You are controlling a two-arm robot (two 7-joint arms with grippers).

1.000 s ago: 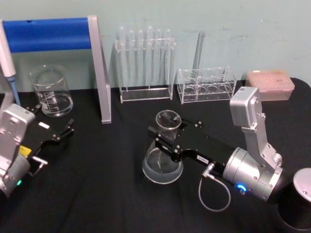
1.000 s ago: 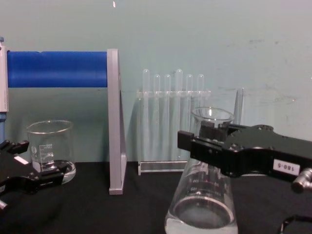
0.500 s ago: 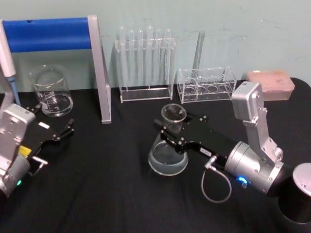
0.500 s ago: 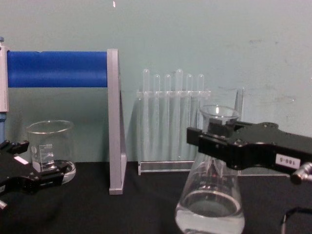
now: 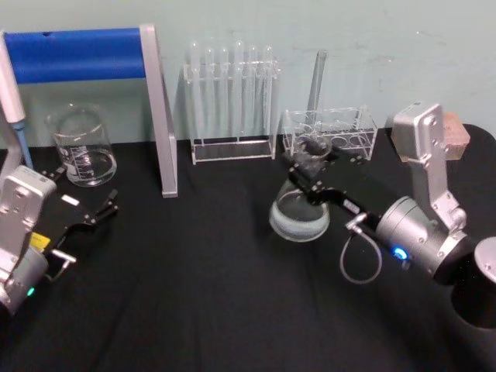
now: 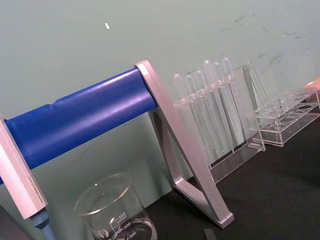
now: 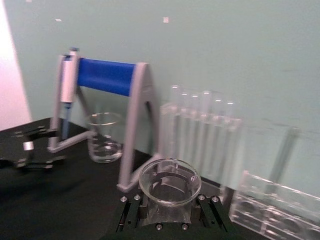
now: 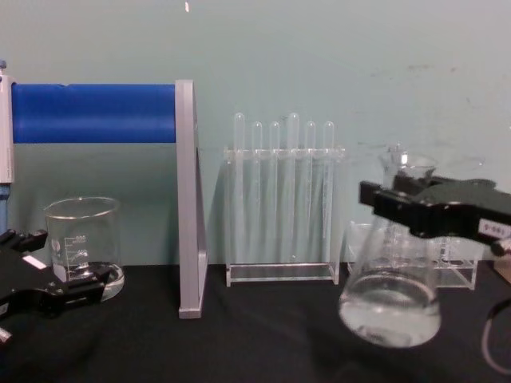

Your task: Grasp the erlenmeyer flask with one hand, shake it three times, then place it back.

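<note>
One arm working, my right gripper (image 5: 311, 172) is clamping the erlenmeyer flask (image 5: 299, 218) by the neck, centre-right, axis near upright, my open left gripper (image 5: 84, 191) idling lower left.

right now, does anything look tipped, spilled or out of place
Only the erlenmeyer flask: it leans, clamped at the neck by the right gripper, with liquid in its base. No spill shows. The left gripper sits open near the beaker.

Right arm (image 5: 418, 229): silver housings, blue light (image 5: 398, 253), grey looped cable (image 5: 358, 262) | right gripper (image 5: 310, 178): black, white label (image 8: 495, 230), small screws (image 7: 134, 198) | left arm (image 5: 19, 208): silver, apparently yellow sticker (image 5: 36, 242) | left gripper (image 5: 85, 191): black, white label (image 5: 70, 200)
</note>
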